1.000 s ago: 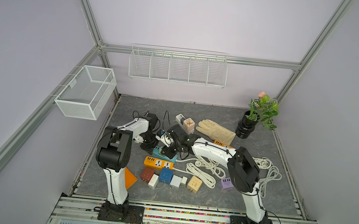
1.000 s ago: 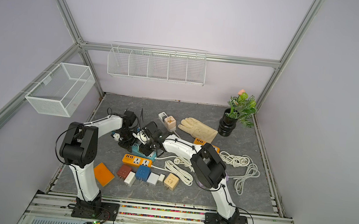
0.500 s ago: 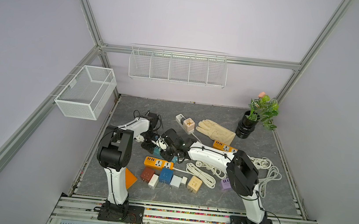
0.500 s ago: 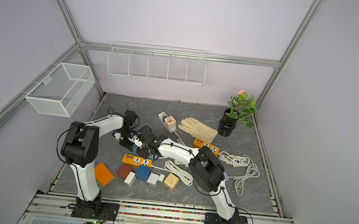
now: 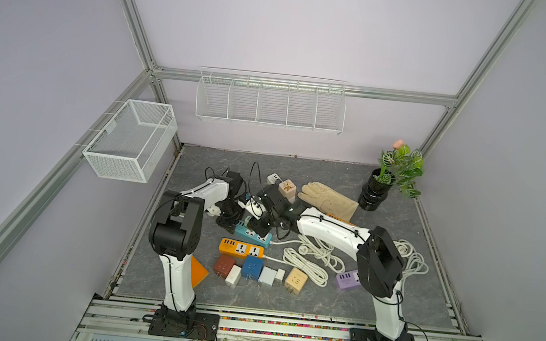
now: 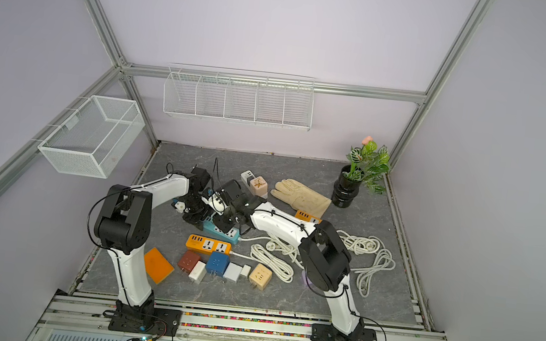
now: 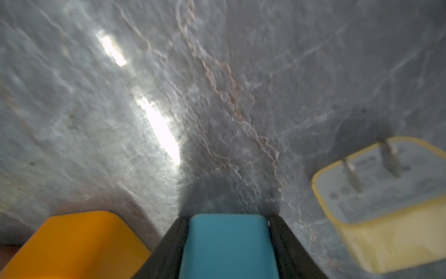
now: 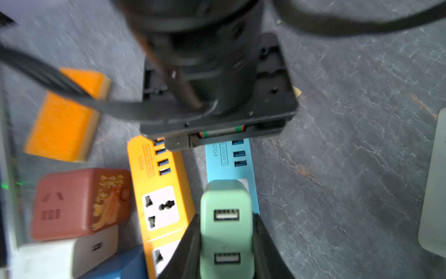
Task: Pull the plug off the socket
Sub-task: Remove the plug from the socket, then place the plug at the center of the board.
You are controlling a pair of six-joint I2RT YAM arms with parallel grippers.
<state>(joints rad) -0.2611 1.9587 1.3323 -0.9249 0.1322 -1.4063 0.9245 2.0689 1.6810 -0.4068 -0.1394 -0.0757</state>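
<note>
My right tool (image 8: pixel 225 217): narrow, clamped on green plug (image 8: pixel 225 239), one finger each flank. Plug is held above blue socket strip (image 8: pixel 229 161), lifted clear. My left tool (image 7: pixel 228 219): pinching blue strip's end. In a top view, orange strip (image 5: pixel 241 248) just beside, 6 o'clock of blue strip.
</note>
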